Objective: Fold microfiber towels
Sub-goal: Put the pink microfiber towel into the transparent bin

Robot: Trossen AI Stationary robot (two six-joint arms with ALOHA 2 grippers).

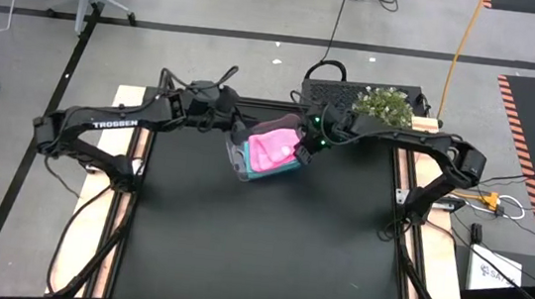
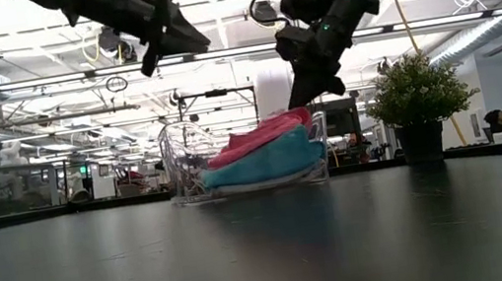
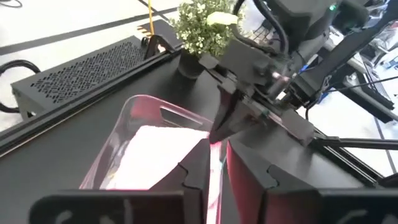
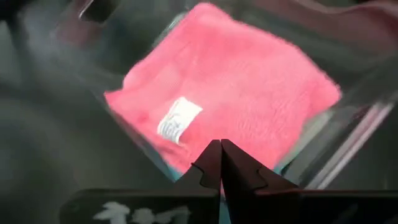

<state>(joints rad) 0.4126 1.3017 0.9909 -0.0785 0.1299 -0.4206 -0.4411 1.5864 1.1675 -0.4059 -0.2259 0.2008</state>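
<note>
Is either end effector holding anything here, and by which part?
Left end effector hangs empty above the tub. Right end effector, shut, meets the edge of the pink towel; a pinch there cannot be told.

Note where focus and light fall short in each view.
Low view: bright ceiling lights backlight both arms into silhouettes, and the near tabletop is soft. Right wrist view: the pink towel is sharp at its white label, while the clear tub rim smears. Left wrist view: the tub wall takes on a pink tint.
</note>
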